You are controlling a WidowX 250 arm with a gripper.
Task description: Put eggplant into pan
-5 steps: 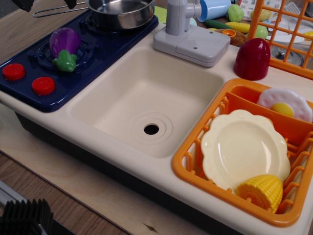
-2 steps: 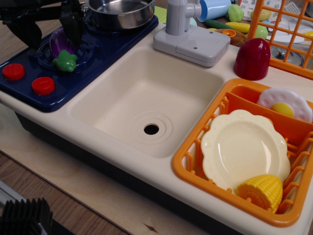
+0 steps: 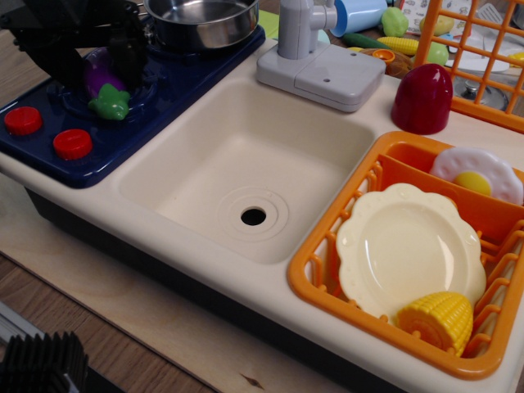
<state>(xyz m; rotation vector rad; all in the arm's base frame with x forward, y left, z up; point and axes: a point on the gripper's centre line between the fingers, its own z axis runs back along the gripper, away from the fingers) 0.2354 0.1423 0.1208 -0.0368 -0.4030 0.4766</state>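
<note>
The purple eggplant (image 3: pixel 100 79) with its green cap (image 3: pixel 110 103) lies on the front burner of the dark blue toy stove (image 3: pixel 123 139). My black gripper (image 3: pixel 100 64) has come down over it from the upper left. Its two fingers stand on either side of the eggplant, one finger (image 3: pixel 67 65) on the left and one on the right. The jaws look open around it, close to its sides. The arm hides the top of the eggplant. The shiny steel pan (image 3: pixel 205 33) sits on the back burner, just right of and behind the gripper. It is empty.
Two red knobs (image 3: pixel 72 143) sit on the stove front. A cream sink basin (image 3: pixel 246 164) and grey faucet (image 3: pixel 319 70) lie to the right. A dark-red dome (image 3: pixel 422 98) stands beyond. An orange rack (image 3: pixel 327 278) holds a cream plate, corn and a fried egg.
The gripper came into view from the top left and lowered over the eggplant. Its fingers now straddle it lower and closer. The eggplant has not moved.
</note>
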